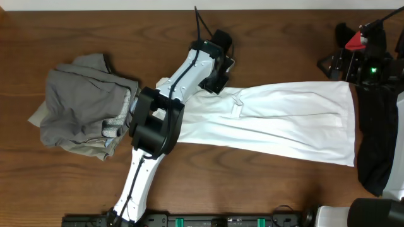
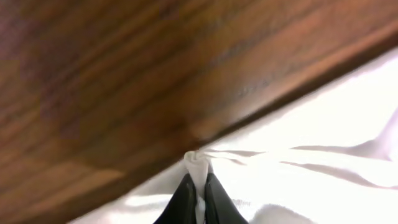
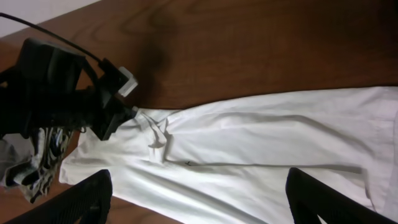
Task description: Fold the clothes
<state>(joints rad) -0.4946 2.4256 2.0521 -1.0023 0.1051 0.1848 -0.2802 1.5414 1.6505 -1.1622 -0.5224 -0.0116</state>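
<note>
You're at a robotics lab bench: a wooden surface (image 1: 284,189), a white robot arm (image 1: 140,180) at its near edge, loose cable (image 1: 199,22), pale wall (image 3: 37,9) behind.

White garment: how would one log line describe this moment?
left gripper: shut on white garment edge | right gripper: open, empty | grey clothes: heaped aside
</note>
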